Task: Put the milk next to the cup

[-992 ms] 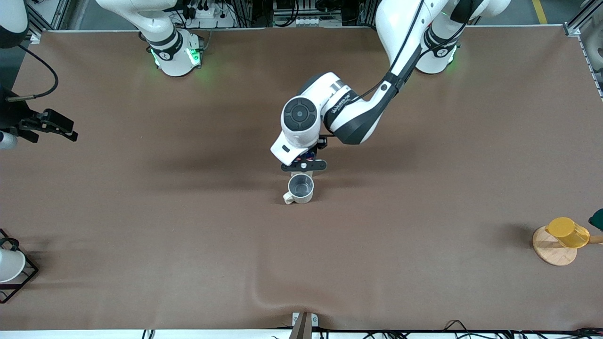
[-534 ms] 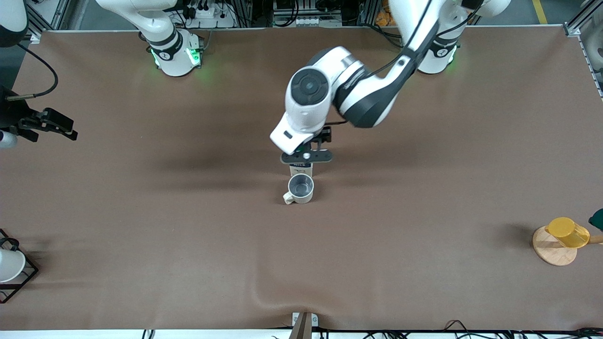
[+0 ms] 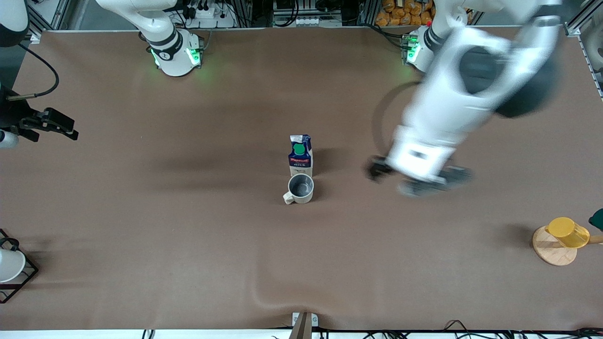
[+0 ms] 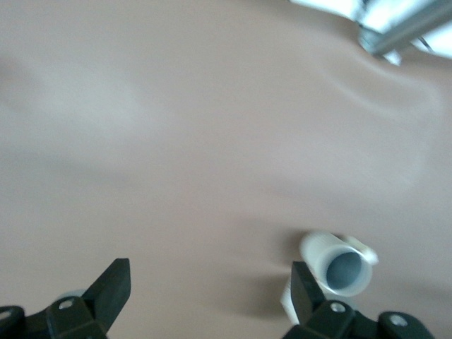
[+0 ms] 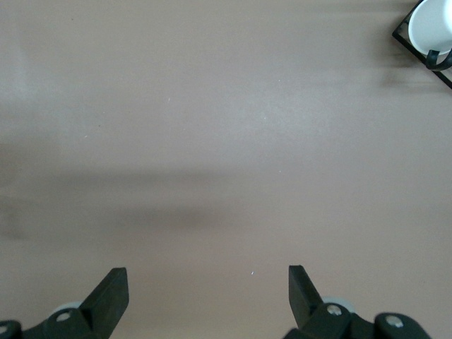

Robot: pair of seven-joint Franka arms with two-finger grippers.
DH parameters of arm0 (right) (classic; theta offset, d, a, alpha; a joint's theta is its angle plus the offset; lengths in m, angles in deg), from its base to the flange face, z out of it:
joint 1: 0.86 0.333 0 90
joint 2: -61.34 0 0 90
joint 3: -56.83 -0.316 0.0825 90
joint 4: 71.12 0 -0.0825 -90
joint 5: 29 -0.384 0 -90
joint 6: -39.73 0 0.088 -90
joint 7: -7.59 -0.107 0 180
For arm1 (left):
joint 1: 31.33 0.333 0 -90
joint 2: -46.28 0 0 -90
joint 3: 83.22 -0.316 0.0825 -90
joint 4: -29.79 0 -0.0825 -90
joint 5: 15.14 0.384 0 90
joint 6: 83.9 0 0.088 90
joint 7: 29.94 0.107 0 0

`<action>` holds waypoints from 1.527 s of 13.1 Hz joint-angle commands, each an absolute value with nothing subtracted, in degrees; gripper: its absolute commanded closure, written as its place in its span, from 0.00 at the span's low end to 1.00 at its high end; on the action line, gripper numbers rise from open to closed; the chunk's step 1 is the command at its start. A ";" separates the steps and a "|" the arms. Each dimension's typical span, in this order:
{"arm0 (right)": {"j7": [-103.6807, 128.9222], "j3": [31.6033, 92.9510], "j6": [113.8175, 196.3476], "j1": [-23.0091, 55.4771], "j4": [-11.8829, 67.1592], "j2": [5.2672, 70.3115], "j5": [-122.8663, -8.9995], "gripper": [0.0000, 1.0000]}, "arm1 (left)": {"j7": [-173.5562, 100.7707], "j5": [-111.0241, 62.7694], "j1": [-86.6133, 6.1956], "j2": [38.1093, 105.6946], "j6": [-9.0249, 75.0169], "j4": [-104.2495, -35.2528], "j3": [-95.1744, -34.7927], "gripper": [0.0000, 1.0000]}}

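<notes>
Fingers of the right gripper [image 5: 205,282] are spread wide with nothing between them; it waits over bare table [image 3: 188,245] at the right arm's end, at mid-height of the front frame. Low in that same corner sits a white cup in a black wire rack [image 3: 10,267], no part of this job.

At the middle of the frame stands the milk [image 3: 300,157], upright on the cloth, green cap up and label toward the camera. The cup [image 3: 300,188] sits just nearer the camera, so close that touching or a hair apart cannot be told, its handle turned toward the right arm's end. Nothing grips the carton. By the look of it the placing is done.

Should the carton need another nudge, it would probably handle as a light cardboard box whose walls give under pressure — how full it is cannot be seen. The sensible hold would be on two flat sides below the sloped top, squeezed gently; the cap and the folded ridge offer poor purchase. Tall and narrow, it could tip against the cup if pushed high up.

Toward the left arm's end, the left gripper [image 3: 417,180] hangs over bare table well apart from the carton, its fingers [image 4: 113,282] wide apart and empty. At the lower corner on that side, a yellow cup [image 3: 567,231] lies on a wooden disc [image 3: 549,252].
</notes>
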State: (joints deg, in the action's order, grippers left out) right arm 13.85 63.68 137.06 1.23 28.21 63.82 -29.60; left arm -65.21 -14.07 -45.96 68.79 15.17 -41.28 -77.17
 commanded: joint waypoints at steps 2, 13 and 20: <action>13.83 63.42 136.05 1.25 28.20 64.77 -28.30 0.00 | -54.22 -13.03 -37.85 64.05 11.12 -46.22 -76.01 0.00; 13.83 63.42 135.97 1.25 28.20 64.77 -28.30 0.00 | -27.33 -12.68 -37.40 46.02 -1.72 -56.44 -81.55 0.00; 13.65 63.24 135.44 1.33 28.20 64.77 -28.56 0.00 | -27.21 -14.08 -36.61 45.75 -2.08 -54.50 -83.40 0.00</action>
